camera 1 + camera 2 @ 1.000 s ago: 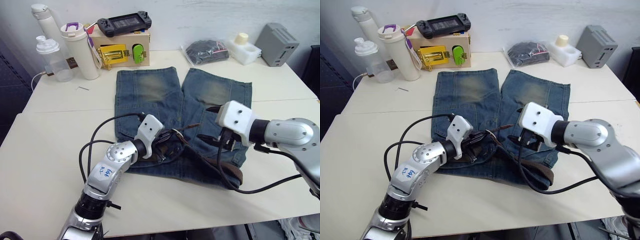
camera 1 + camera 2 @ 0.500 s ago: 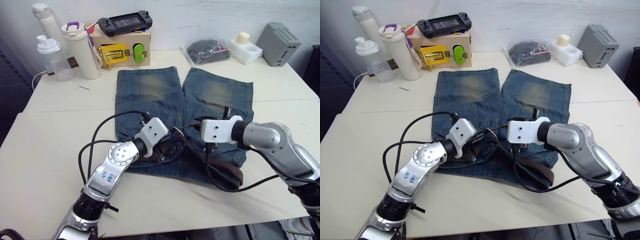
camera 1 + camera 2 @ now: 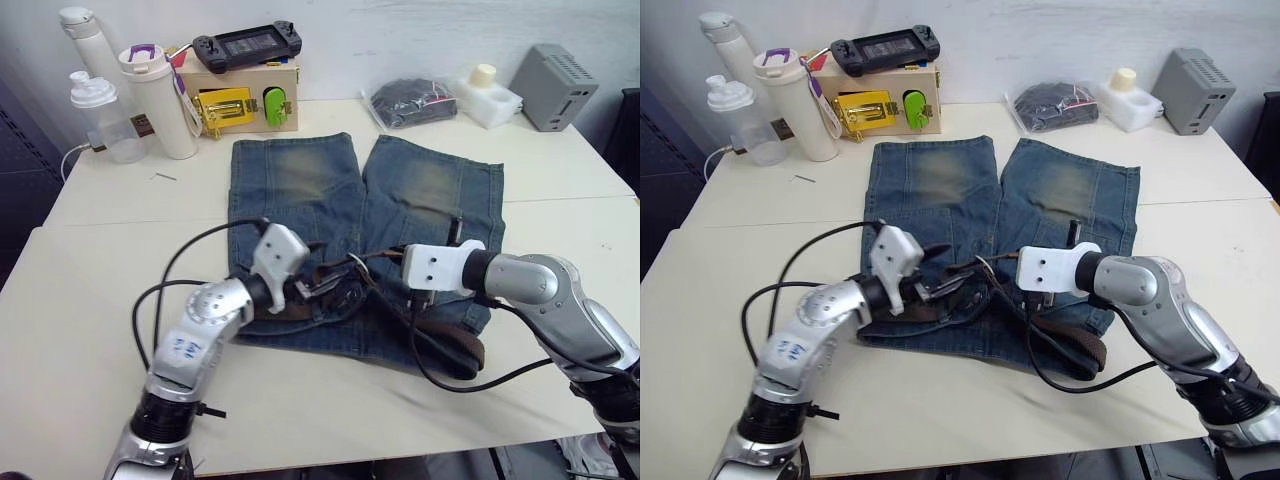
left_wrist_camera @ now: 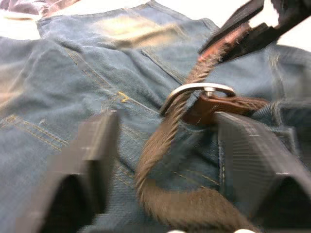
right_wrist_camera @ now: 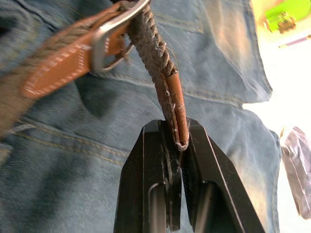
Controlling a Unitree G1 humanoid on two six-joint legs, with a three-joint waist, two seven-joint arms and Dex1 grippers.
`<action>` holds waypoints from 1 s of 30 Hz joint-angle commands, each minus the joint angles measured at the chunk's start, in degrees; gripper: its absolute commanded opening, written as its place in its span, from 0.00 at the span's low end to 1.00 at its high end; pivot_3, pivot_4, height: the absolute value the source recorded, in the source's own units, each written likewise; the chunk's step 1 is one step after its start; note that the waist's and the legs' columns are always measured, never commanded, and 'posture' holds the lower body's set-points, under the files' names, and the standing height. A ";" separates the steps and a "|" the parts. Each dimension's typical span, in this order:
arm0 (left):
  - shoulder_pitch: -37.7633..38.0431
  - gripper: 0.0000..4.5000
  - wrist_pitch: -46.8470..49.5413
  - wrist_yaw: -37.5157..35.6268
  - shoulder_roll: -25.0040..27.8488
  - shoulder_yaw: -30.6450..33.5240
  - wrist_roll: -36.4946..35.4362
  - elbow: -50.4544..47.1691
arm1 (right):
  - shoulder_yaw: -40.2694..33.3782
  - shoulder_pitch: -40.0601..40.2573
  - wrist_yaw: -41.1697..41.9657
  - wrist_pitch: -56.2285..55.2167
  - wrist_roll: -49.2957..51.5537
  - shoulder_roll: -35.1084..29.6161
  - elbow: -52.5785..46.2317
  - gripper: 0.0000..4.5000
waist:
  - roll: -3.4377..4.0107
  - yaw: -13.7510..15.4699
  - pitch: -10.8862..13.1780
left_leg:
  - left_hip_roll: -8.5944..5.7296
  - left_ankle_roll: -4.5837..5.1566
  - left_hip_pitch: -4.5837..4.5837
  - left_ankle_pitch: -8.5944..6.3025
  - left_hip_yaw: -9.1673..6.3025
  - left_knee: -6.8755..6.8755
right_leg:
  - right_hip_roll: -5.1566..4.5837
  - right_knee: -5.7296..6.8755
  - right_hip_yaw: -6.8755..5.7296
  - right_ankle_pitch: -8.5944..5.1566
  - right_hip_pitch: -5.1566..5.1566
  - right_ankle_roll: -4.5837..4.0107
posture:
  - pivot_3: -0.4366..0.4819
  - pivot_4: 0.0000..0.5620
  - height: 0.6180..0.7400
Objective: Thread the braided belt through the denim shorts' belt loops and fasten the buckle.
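right pincer [image 5: 175, 141] closed on belt [image 5: 151, 46] tip, already through buckle [image 4: 197, 91] | left pincer [image 4: 163, 141] open astride belt on shorts [image 3: 300, 180] waistband | risk: thin tip grip may slip, strap pulls back out

white table [image 3: 90, 300] on which denim shorts [image 3: 300, 190], bottles [image 3: 160, 100], a wooden box [image 3: 245, 95], a bagged bundle [image 3: 412, 102] and a grey box [image 3: 553, 87] are laid.

Silver arms (black cables), white wrists
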 commanded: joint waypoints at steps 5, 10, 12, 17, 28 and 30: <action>-4.50 0.31 -3.17 -4.01 6.03 8.19 -2.79 13.94 | -3.49 0.65 -1.47 -1.06 -0.79 1.86 -0.82 0.00 | 0.00 0.02 0.00 | 0.02 -0.05 -0.01 -0.01 -0.01 0.01 | -0.02 0.02 -0.14 0.00 -0.02 0.00 | 0.48 0.27 0.23; -6.07 0.01 -8.08 -6.73 10.02 0.56 5.01 21.71 | -7.05 1.68 -2.03 -2.26 1.24 2.88 -1.55 0.00 | 0.00 0.13 0.00 | 0.00 -0.04 -0.03 -0.01 -0.08 0.05 | -0.02 0.01 -0.15 0.00 0.04 0.00 | 0.48 0.27 0.23; -5.56 0.01 -9.27 -8.43 11.01 -1.50 6.42 22.51 | -10.50 1.55 -2.74 -2.06 2.52 3.02 -1.40 0.00 | 0.00 -0.01 0.00 | -0.01 -0.05 -0.08 -0.01 -0.09 0.05 | -0.03 0.01 -0.16 0.00 -0.01 0.00 | 0.48 0.27 0.23; -3.50 0.01 -12.37 -9.68 12.18 -3.73 9.25 23.82 | -20.97 -0.22 -4.15 -0.54 8.10 3.26 0.79 0.00 | 0.01 -0.18 0.00 | 0.02 -0.05 -0.20 -0.02 -0.09 0.05 | -0.05 0.08 -0.28 0.00 -0.16 0.00 | 0.48 0.27 0.23; -5.53 0.01 -14.80 -9.57 11.60 -0.81 7.35 21.43 | -17.05 -1.17 -0.33 -6.31 10.68 3.90 -1.58 0.00 | 0.01 -0.34 0.00 | 0.06 -0.10 -0.35 0.00 -0.08 0.10 | -0.09 0.27 -0.31 0.00 -0.39 0.00 | 0.48 0.27 0.23; -6.17 0.01 -15.01 -10.43 10.86 0.86 4.62 19.07 | -12.24 -0.56 0.04 -7.86 6.88 3.84 -2.69 0.00 | 0.01 -0.45 0.00 | 0.06 -0.13 -0.65 0.01 -0.08 0.18 | -0.08 0.34 -0.32 0.00 -0.65 0.00 | 0.48 0.27 0.23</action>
